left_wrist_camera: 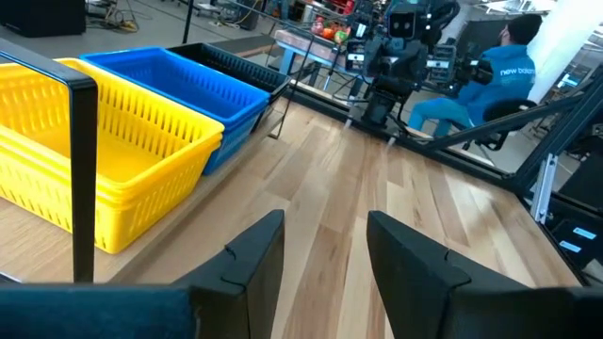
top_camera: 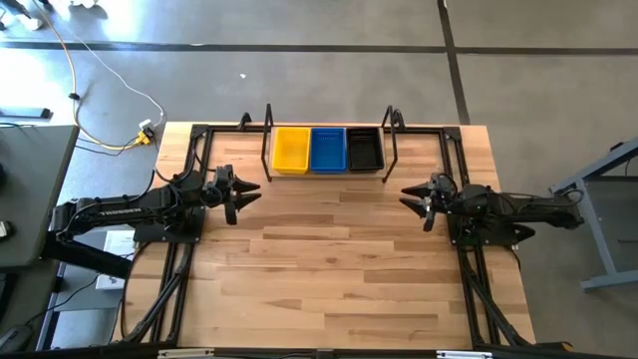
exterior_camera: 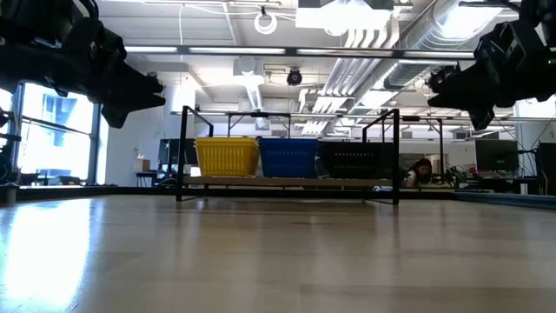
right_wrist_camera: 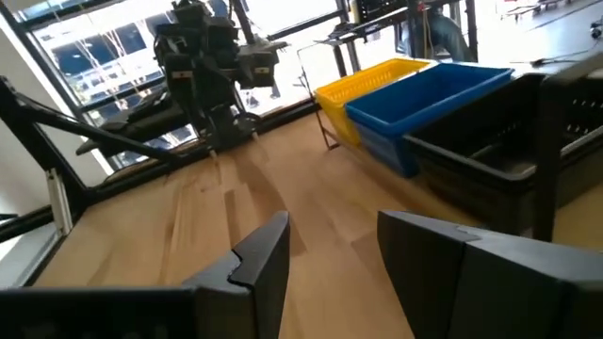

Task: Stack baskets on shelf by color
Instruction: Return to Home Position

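Slotted plastic yellow baskets, blue baskets and black baskets line a light-wood shelf with black metal uprights.

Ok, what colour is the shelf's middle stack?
Blue. The blue stack sits between the yellow stack and black stack; high view.

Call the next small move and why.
Probably just ease both arms back to rest. Yellow baskets, blue baskets and black baskets sit stacked side by side on the shelf; none shows on the tabletop; left gripper and right gripper hang open, empty.
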Available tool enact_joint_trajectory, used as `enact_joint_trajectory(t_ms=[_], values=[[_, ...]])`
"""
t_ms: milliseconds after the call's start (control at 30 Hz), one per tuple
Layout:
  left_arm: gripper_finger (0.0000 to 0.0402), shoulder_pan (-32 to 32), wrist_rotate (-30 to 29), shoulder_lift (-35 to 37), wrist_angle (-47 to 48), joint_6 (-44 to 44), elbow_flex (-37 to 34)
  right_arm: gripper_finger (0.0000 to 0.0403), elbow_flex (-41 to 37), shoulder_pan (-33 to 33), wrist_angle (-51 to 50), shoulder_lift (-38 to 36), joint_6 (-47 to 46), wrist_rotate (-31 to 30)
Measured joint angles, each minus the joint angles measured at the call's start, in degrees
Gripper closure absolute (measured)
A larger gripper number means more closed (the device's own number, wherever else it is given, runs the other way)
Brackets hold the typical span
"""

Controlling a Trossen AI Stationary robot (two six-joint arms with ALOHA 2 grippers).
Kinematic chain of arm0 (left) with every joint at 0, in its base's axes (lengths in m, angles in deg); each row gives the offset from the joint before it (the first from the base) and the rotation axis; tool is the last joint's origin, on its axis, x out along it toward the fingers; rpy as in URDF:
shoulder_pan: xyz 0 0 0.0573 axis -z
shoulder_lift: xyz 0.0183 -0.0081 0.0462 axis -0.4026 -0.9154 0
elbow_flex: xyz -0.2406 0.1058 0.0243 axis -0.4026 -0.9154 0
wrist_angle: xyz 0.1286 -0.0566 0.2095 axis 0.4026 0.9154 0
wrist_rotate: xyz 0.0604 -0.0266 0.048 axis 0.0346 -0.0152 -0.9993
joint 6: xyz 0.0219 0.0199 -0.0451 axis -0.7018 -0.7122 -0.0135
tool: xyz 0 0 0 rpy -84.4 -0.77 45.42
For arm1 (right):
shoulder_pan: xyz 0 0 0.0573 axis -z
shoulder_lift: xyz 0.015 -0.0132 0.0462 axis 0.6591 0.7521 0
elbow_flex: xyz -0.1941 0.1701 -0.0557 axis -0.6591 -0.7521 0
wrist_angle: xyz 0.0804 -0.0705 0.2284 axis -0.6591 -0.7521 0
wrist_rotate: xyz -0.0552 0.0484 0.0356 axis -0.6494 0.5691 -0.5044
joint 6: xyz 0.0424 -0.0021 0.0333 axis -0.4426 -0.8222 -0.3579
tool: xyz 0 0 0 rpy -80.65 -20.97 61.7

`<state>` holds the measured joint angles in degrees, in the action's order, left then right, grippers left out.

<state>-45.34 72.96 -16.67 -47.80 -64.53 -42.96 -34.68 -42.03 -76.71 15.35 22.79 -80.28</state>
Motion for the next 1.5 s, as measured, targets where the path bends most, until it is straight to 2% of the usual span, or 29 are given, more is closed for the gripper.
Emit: enact_joint_trajectory(t_ms=[233, 600, 1500], values=[[0.0259, 0.02, 0.0, 0.0, 0.02, 0.0, 0.01, 0.0256, -0.74, -0.02, 1.26, -0.22, -0.35, 1.31], [0.0259, 0.02, 0.0, -0.01, 0.02, 0.0, 0.01, 0.0256, -0.74, -0.02, 1.14, 0.1, -10.64, 1.52], [0.0259, 0.02, 0.02, -0.02, 0.02, 0.0, 0.01, 0.0256, -0.72, -0.02, 1.0, 0.12, -10.44, 1.51]])
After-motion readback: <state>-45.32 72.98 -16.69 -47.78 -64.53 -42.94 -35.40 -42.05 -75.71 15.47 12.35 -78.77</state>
